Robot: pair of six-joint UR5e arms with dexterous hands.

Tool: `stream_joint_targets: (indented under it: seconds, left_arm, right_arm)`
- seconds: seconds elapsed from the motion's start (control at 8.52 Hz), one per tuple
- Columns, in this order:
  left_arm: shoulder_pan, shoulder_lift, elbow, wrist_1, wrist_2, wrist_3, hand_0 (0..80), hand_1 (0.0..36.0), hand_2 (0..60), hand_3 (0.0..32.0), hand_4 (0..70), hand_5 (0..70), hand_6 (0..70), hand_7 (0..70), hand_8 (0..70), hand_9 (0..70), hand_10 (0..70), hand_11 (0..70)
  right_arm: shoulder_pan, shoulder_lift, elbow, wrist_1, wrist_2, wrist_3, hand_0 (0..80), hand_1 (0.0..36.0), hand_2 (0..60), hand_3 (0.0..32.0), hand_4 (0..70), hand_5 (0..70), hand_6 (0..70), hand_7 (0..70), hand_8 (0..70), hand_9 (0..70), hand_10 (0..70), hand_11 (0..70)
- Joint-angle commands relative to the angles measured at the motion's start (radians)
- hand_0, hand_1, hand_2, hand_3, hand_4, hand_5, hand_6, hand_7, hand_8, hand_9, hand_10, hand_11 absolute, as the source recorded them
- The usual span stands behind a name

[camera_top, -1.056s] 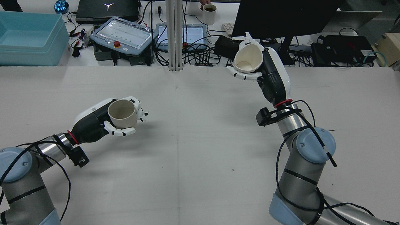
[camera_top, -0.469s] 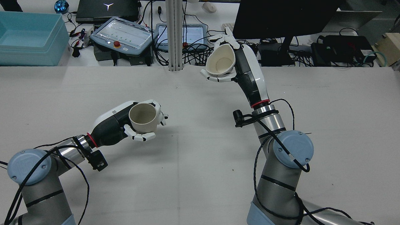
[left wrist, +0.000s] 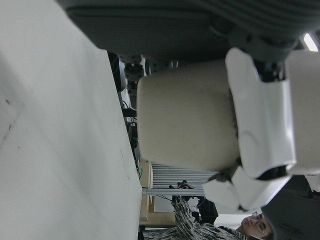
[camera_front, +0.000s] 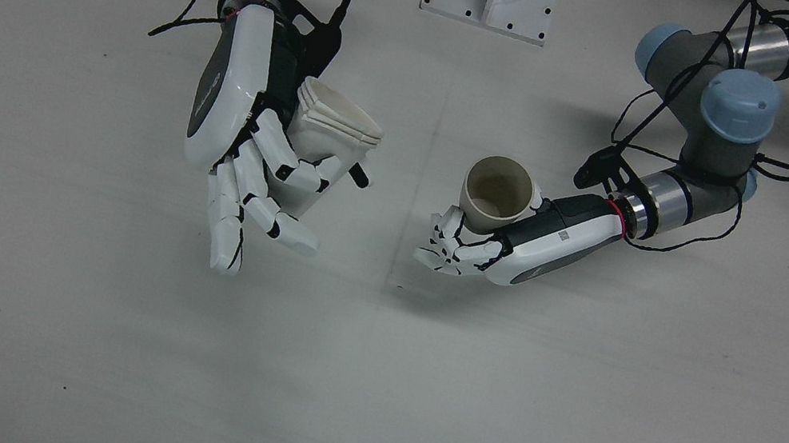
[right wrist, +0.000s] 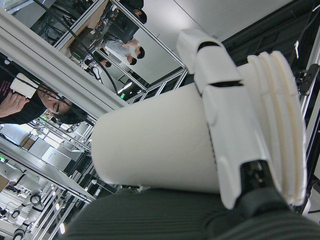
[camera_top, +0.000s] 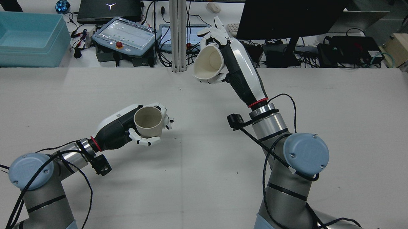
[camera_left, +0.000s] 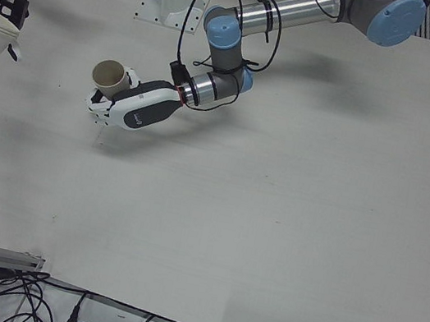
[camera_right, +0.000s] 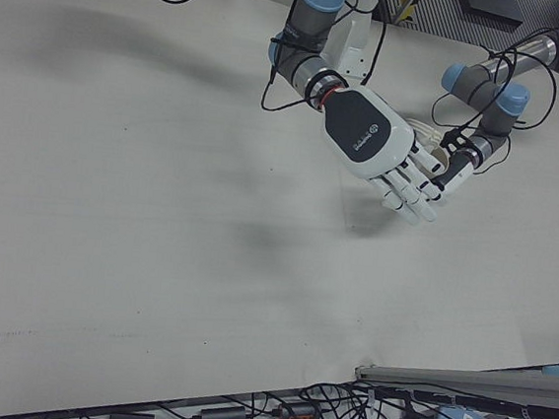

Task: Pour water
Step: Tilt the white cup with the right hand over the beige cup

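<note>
My left hand is shut on a beige cup and holds it upright just above the table, mouth up; its inside looks empty. The cup also shows in the front view, the left-front view and the left hand view. My right hand is shut on a white ribbed-rim cup, raised high and tilted with its mouth toward my left side. In the front view the right hand and its cup are apart from the beige cup. The right hand view shows the white cup close up.
A grey-white table spreads all around both hands. Behind its far edge stand a vertical post, a teach pendant, a monitor, cables and a blue bin.
My right hand has swung to the left and risen with the white cup, closing toward the beige cup. My left hand has moved right with the beige cup.
</note>
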Motion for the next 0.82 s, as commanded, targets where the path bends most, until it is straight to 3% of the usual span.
stream_joint_targets:
  seconds: [0.0, 0.7]
  left_arm:
    - [-0.001, -0.001, 0.000, 0.000, 0.000, 0.000, 59.4, 36.0, 60.0, 0.0, 26.1, 70.0, 50.8, 63.5, 32.4, 44.2, 13.0, 22.2]
    - [0.004, -0.007, 0.003, 0.000, 0.000, 0.003, 58.5, 36.0, 60.0, 0.0, 25.0, 70.0, 50.6, 62.7, 32.8, 44.5, 13.1, 22.3]
  right_arm:
    - [-0.008, -0.024, 0.005, -0.007, -0.078, -0.175, 80.0, 31.5, 18.4, 0.0, 28.2, 70.0, 18.4, 34.3, 2.6, 5.4, 5.9, 11.5]
    - [-0.039, -0.011, 0.040, -0.037, -0.131, -0.437, 80.0, 34.4, 16.3, 0.0, 28.6, 70.0, 17.1, 30.6, 2.4, 4.7, 6.1, 12.0]
